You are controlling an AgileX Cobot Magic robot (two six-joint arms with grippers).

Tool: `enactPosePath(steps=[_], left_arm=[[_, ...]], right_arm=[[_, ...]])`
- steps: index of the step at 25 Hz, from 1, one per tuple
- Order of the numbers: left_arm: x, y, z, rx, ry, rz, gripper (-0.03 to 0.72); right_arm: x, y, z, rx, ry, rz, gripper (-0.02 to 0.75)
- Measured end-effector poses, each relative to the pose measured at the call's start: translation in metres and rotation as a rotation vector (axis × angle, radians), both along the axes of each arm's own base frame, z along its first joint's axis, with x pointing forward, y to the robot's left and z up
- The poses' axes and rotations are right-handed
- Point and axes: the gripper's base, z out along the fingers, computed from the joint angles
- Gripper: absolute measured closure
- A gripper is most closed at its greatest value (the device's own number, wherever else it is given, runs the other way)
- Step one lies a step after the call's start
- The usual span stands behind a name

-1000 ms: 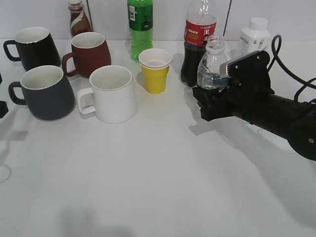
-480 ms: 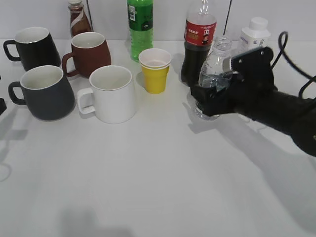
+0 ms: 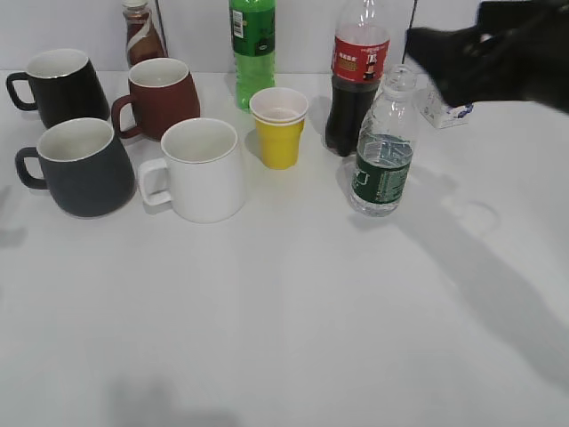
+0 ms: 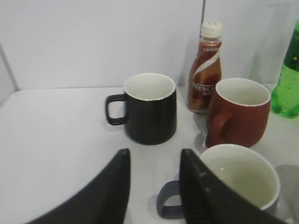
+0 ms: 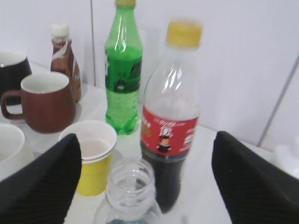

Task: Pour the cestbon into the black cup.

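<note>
The cestbon (image 3: 382, 151), uncapped, stands upright on the white table in front of the cola bottle; its open neck shows low in the right wrist view (image 5: 131, 186). My right gripper (image 3: 444, 58) is open and empty, blurred, raised above and behind the cestbon; in its wrist view the jaws (image 5: 145, 137) stand wide apart on either side of the neck. The black cup (image 3: 80, 165), charcoal grey with a white inside, sits at the left. My left gripper (image 4: 154, 154) is open and empty, just left of that cup (image 4: 240, 179), above its handle. It does not show in the exterior view.
A glossy black mug (image 3: 62, 84), a maroon mug (image 3: 160, 93) and a white mug (image 3: 204, 169) crowd the black cup. A yellow paper cup (image 3: 279, 129), a green soda bottle (image 3: 252, 44), the cola bottle (image 3: 356, 80) and a coffee bottle (image 3: 140, 36) stand behind.
My right gripper has let go of the cestbon and risen up and back to the right. The bottle now stands free on the table.
</note>
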Motion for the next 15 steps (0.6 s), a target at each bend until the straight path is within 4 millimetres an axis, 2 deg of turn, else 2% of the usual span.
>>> enactPosePath(steps=[3,5,7,10,15], left_arm=[[-0.024,0.001,0.04,0.006,0.005,0.028,0.327],[-0.051,0.003,0.067,-0.002,-0.043,0.043,0.26],[-0.071,0.004,0.08,-0.002,-0.063,0.05,0.185],[-0.1,0.007,0.083,-0.004,-0.02,0.076,0.093],[-0.149,0.01,0.077,-0.046,0.054,0.1,0.064]], right_arm=[[-0.025,-0.01,0.024,-0.034,0.022,-0.019,0.076],[-0.044,-0.016,0.036,-0.065,0.054,-0.036,0.078],[-0.067,-0.023,0.043,-0.11,0.115,-0.056,0.079],[-0.105,-0.041,0.052,-0.115,0.227,-0.098,0.081],[-0.166,-0.073,0.051,-0.15,0.406,-0.126,0.09]])
